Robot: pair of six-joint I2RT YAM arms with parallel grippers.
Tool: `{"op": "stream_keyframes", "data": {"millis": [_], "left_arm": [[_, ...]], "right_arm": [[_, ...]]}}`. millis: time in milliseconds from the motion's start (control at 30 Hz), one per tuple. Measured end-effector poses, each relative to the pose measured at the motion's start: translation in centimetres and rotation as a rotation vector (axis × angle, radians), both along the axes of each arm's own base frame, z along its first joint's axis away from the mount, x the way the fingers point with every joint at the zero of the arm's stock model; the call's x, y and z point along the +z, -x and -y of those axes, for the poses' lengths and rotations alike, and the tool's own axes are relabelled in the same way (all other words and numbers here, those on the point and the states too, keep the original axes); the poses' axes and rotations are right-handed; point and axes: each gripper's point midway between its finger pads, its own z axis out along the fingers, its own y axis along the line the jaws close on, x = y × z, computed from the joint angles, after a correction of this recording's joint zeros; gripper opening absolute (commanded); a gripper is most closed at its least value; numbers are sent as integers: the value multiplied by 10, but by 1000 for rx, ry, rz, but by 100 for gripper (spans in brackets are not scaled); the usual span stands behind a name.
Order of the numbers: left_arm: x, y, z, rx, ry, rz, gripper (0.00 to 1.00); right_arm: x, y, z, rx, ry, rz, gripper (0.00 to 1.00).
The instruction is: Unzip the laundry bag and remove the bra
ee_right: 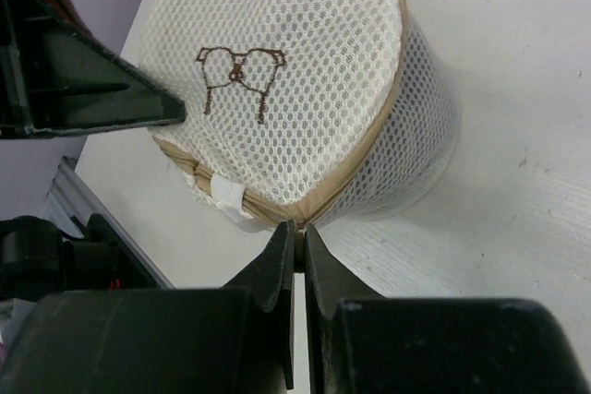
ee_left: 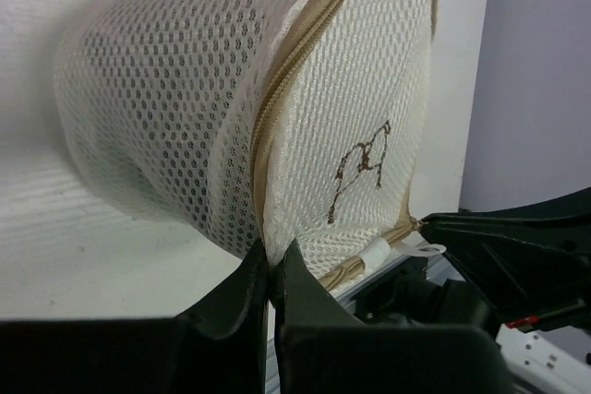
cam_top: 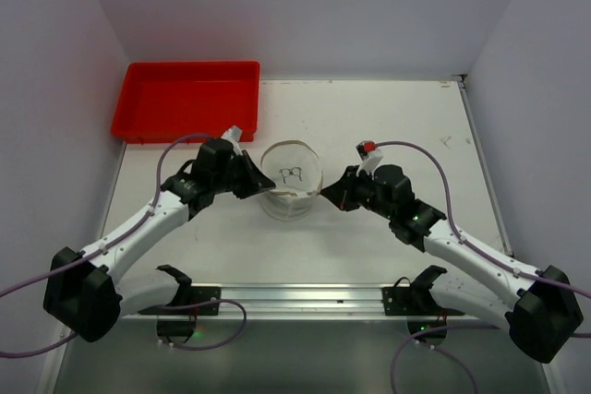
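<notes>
**Ana:** Judging from these views, how far has the job got?

**Ben:** Barely begun, I'd say. The round white mesh drum-shaped laundry bag point(cam_top: 291, 173) stands on the white surface point(cam_top: 397, 117). It is near the front right corner of the red rectangular plastic tray point(cam_top: 185, 103) but apart from it, with its circular face up. The tan zip point(ee_left: 266, 136) around that face looks closed along every stretch I can see.

**Ana:** And the fingers?

**Ben:** The left fingers point(ee_left: 242, 294) are pressed together at the rim on the side of the bag that faces the tray. The right fingers point(ee_right: 277, 269) are pressed together at the tan trim on the side away from the tray. Each pair seems to nip a bit of the seam, though the contact is too tight for me to be certain.

**Ana:** Is either pair on the pull?

**Ben:** No. The small white pull tab point(ee_right: 227, 191) hangs free on the rim between the two pairs, and neither touches it.

**Ana:** So what is left?

**Ben:** Nearly all of it, I think. The pull has to be caught, the zip run round, the face opened and the bra lifted out. The mesh hides whatever is inside.

**Ana:** Give me the count.

**Ben:** One laundry bag, one tray and one pull tab. There is one small black bra drawing point(ee_right: 238, 76) on the face, and there are two pairs of fingers. No bra is in view.
</notes>
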Motion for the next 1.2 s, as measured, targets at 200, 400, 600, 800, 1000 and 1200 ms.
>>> {"op": "stream_keyframes", "data": {"millis": [200,400,600,800,1000,1200], "left_arm": [[-10,-20,7,-206,-40,1,0],[-1,-41,19,-319,-31,40,46],[7,-50,21,-270,4,52,97],[11,-17,16,-138,18,45,97],[9,14,7,14,47,28,92],[-12,16,19,51,36,-45,69]], "right_arm": [[-2,4,0,50,17,11,0],[-10,3,0,40,31,-15,0],[-27,7,-10,4,30,-105,0],[-40,14,-34,-24,30,-191,0],[-28,14,-55,-57,-10,-192,0],[-24,19,-75,-31,-14,-194,0]]}}
